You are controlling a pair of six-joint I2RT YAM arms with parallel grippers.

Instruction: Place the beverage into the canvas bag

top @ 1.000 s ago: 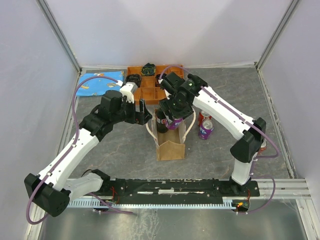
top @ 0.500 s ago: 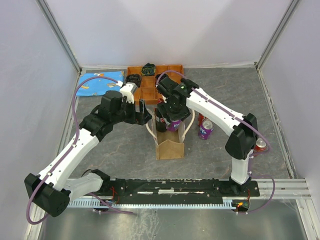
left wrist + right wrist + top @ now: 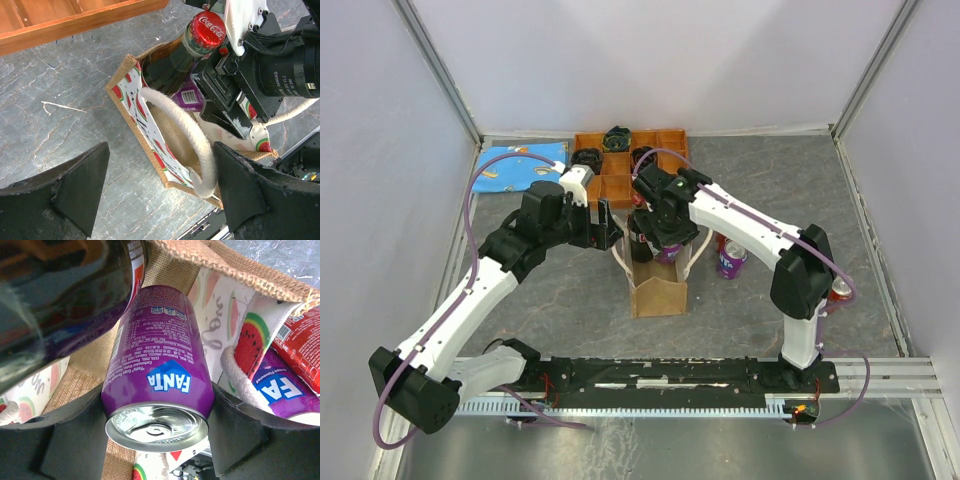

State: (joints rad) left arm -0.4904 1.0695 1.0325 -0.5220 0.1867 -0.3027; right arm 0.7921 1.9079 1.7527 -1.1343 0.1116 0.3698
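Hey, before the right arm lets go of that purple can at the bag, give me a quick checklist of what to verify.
1. Right gripper shut on the purple Fanta can: ok.
2. Can's far end inside the mouth of the canvas bag: ok.
3. Bag standing upright: ok.
4. Room beside the cola bottle in the bag: cannot tell; the can sits close against it.
5. Can resting on the bag floor: cannot tell, hidden.
6. Left gripper open, holding nothing: ok.
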